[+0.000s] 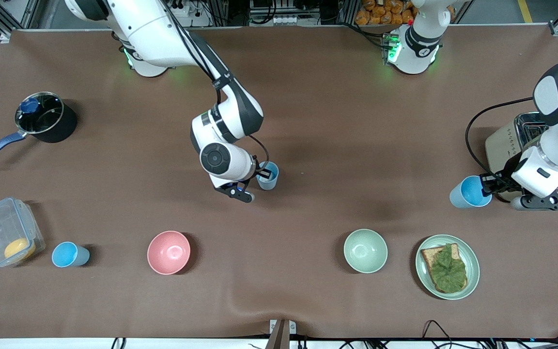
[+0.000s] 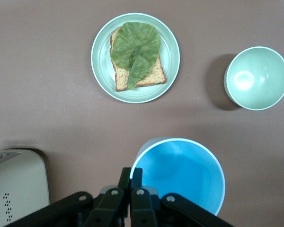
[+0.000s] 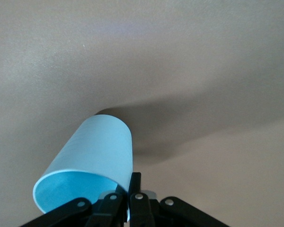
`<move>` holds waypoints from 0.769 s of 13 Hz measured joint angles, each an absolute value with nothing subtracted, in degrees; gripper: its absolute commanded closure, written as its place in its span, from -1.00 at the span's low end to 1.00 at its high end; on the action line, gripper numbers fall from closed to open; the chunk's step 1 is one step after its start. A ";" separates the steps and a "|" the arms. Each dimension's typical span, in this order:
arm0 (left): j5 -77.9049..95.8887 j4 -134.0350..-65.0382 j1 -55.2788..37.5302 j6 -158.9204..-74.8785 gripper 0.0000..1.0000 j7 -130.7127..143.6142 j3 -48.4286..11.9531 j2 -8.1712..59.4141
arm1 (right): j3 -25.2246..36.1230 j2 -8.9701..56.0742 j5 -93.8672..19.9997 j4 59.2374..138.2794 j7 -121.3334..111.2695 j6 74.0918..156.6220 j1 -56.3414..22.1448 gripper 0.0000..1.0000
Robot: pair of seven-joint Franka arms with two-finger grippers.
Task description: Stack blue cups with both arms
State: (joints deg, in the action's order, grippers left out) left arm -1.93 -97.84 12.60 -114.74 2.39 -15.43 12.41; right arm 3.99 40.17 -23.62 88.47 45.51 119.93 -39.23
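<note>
Cups come first along the front-camera edge: a sky-blue tapered plastic cup (image 1: 69,255) stands untouched beside a clear plastic lidded box (image 1: 7,231), with a pink round bowl (image 1: 168,252), a pale green round bowl (image 1: 365,250) and a pale green plate of toast with a lettuce leaf (image 1: 447,266) in the same row toward the left arm's end. Higher up, the left gripper (image 2: 130,185) is clamped on the rim of a bright blue plastic cup (image 2: 182,172), carried over the table by the steel toaster (image 1: 516,138), probably for nesting. Mid-table, the right gripper (image 3: 131,190) pinches the wall of a paler blue plastic cup (image 3: 92,163), seemingly tilted, likely to receive the other. Farthest back sits a black saucepan with a blue handle (image 1: 41,118).
</note>
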 measured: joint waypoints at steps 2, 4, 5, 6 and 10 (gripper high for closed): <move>-1.93 -97.27 11.41 -114.69 1.00 2.82 -15.52 12.84 | 4.02 40.31 -23.68 88.19 45.51 119.79 -39.23 0.60; -1.93 -95.99 9.69 -113.91 1.00 4.33 -15.62 13.64 | 4.04 40.34 -23.73 88.10 45.58 119.77 -39.23 -0.99; -1.93 -94.77 8.75 -112.17 1.00 4.55 -15.62 14.21 | 4.04 40.50 -23.73 88.10 45.60 119.81 -39.24 -1.00; -1.93 -93.26 7.83 -109.89 1.00 4.70 -15.64 14.81 | 4.04 40.71 -23.73 88.05 45.61 119.96 -39.24 -1.00; -1.93 -90.50 4.88 -107.15 1.00 10.81 -15.72 15.76 | 5.24 40.63 -23.73 81.19 45.61 114.31 -38.39 -1.00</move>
State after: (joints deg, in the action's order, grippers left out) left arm -1.93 -90.50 4.88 -107.15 10.81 -15.72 15.76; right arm 5.24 40.63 -23.73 81.19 45.61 114.31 -38.39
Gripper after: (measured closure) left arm 0.974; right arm 0.233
